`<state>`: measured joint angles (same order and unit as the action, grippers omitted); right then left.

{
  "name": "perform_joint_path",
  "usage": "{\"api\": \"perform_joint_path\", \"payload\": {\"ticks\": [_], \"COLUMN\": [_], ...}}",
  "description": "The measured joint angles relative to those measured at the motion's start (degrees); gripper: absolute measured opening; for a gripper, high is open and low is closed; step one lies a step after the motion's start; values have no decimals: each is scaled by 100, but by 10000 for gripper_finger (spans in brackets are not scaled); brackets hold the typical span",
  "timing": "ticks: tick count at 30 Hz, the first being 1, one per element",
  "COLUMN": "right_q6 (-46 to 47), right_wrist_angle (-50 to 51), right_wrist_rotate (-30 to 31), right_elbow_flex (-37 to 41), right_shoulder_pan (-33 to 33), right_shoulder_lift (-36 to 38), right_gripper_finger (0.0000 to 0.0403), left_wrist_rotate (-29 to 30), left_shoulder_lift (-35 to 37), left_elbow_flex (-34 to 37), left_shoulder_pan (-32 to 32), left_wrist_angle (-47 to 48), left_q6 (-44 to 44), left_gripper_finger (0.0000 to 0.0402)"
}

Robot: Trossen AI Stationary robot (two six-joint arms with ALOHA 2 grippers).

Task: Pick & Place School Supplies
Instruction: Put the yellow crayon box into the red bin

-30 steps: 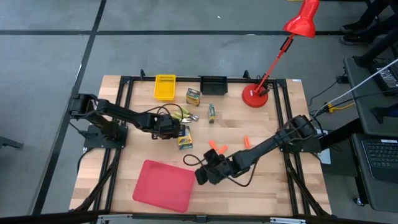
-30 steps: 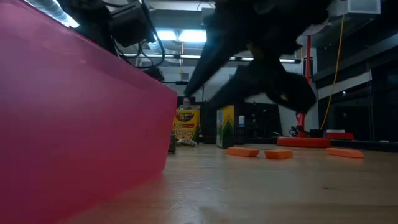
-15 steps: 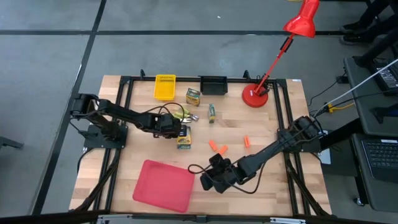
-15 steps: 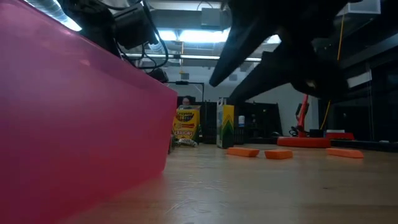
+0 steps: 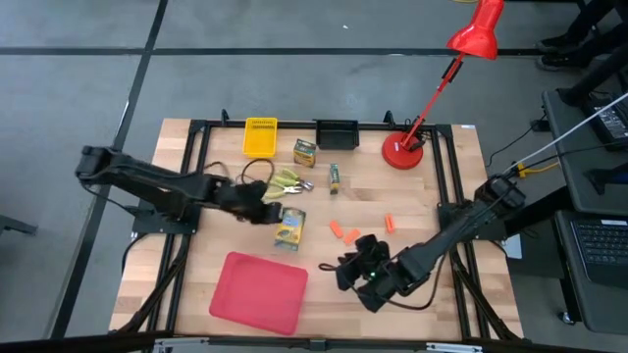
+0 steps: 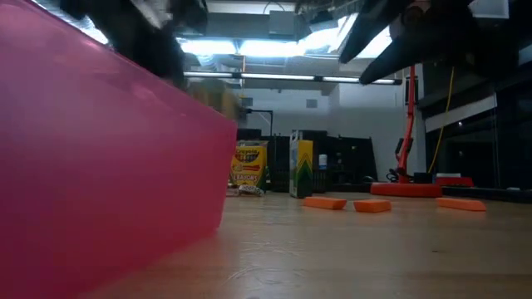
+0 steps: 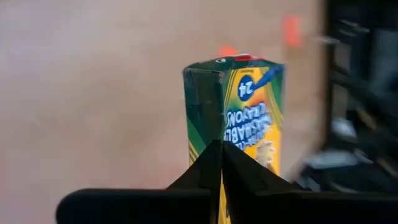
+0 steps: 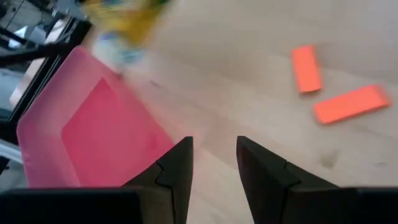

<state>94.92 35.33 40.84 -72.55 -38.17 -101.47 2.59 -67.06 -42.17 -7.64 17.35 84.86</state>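
Green-yellow crayon box [image 5: 289, 226], clenched in left gripper [image 5: 272, 214] just beyond red tray [image 5: 260, 291]: carry level, lower over tray; right gripper [image 8: 213, 163] released, beside tray.

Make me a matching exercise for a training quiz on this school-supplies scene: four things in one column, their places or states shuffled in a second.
Things:
1. left tool
2. right tool
3. red tray
4. red desk lamp

Places or states:
A. standing at the table's far right corner
B. shut on a crayon box
C. lying empty near the table's front edge
D. open, holding nothing, beside the tray

Pairs: 1-B, 2-D, 3-C, 4-A
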Motion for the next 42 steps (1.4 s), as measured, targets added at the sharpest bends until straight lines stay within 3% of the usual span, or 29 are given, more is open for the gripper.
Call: {"api": "perform_joint_path", "payload": {"ticks": [4,7,11,17,22,30,33,36,38,42], "right_q6": [233,369,527,829,1048,1496,1589,1916,2181,2348], "right_wrist_angle": [508,756,826,850,860,887,922,934,935,952], "right_wrist_rotate": [186,231,296,483,483,527,634,830,1085,1312], "right_elbow_flex": [0,0,2,0,0,0,0,0,0,0], "right_shoulder_pan": [-146,-218,-287,-409,-527,-867,-1019,-1179,-1296,-1492], "right_shoulder_lift": [155,176,186,186,199,228,228,228,228,228], "right_gripper_finger": [128,128,128,128,128,128,128,128,128,128], "left_wrist_rotate": [-94,161,628,698,1143,1807,2743,3870,3920,3106], "left_shoulder_lift": [691,759,439,-443,-897,-936,-934,-918,-921,-980], "left_elbow_flex": [-22,-17,-7,-7,-7,-7,-7,-40,-186,-730], "left_shoulder_pan": [-947,-1814,-2712,-3250,-3287,-3288,-3262,-2939,-2464,-1256], "left_wrist_angle": [479,1156,1302,647,193,-762,-1940,-2873,-2524,-984], "left_q6": [482,1222,2136,2714,2954,2418,1387,173,-227,-715], "left_gripper_finger": [3,3,2,2,18,125,154,157,148,122]}}
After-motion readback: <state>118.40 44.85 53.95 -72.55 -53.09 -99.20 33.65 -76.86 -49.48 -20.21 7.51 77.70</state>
